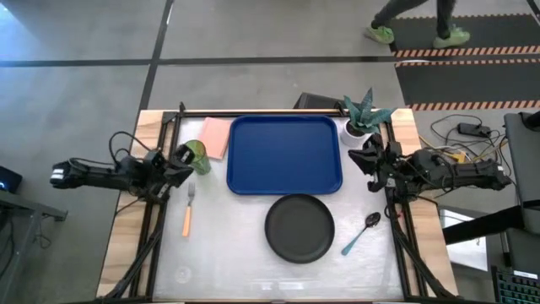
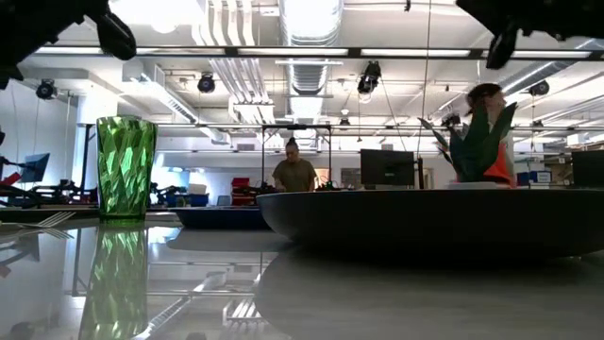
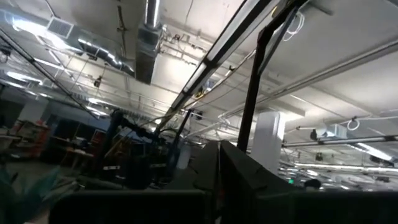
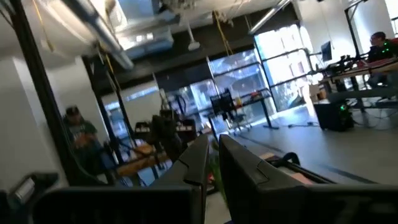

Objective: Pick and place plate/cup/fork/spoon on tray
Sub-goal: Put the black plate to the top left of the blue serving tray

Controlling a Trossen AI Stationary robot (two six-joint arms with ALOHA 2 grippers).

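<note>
The blue tray [image 1: 285,154] lies at the table's far middle. The black plate [image 1: 299,228] rests flat in front of it and fills the low view [image 2: 425,222]. The green cup [image 1: 197,156] stands upright left of the tray, also in the low view [image 2: 125,168]. The fork [image 1: 188,211] lies flat in front of the cup, orange handle toward the near edge. The spoon [image 1: 361,234] lies flat right of the plate. My left gripper [image 1: 180,162] hovers raised just left of the cup, shut and empty. My right gripper [image 1: 368,160] hovers right of the tray, shut and empty.
A flat pink rectangle [image 1: 215,138] lies between the cup and the tray's far left corner. A white pot with a spiky green plant [image 1: 361,122] stands at the tray's far right corner, close to my right gripper. People are in the room beyond the table.
</note>
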